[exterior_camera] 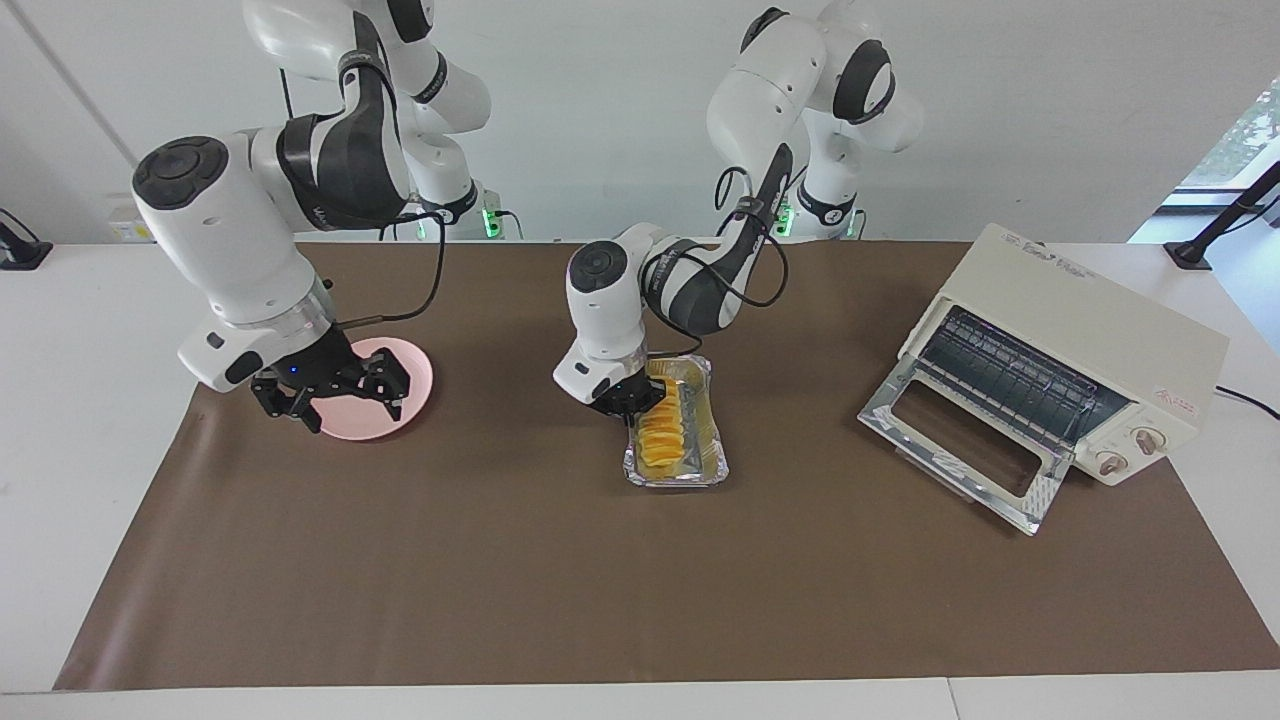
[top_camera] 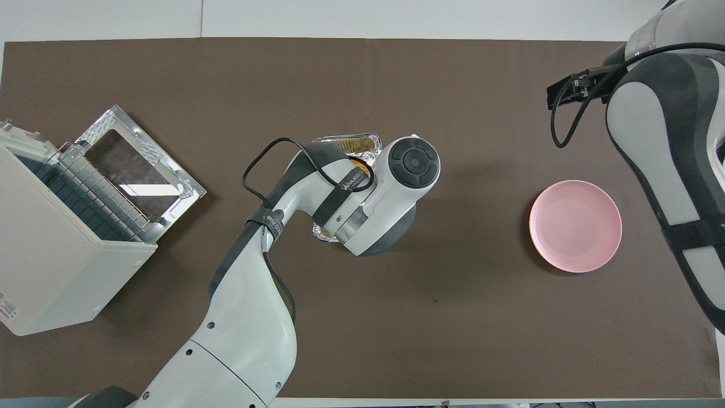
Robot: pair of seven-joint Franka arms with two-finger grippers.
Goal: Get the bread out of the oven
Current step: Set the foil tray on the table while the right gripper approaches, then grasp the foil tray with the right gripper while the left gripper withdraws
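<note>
The scene is viewed from two high cameras. One is set across the counter [exterior_camera: 640, 600], facing the robots; the other is placed above the robots' end, looking steeply down. The whole brown counter surface is shared.

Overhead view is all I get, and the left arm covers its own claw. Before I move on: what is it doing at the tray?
Observer: The left claw is shut on the long side of the foil tray nearer the pink plate.
Operator: Is the bread inside?
Observer: Yes, it lies lengthwise in the tray, out of the oven.
Operator: And the other arm?
Observer: The right claw hangs open high up, beyond the pink plate.
</note>
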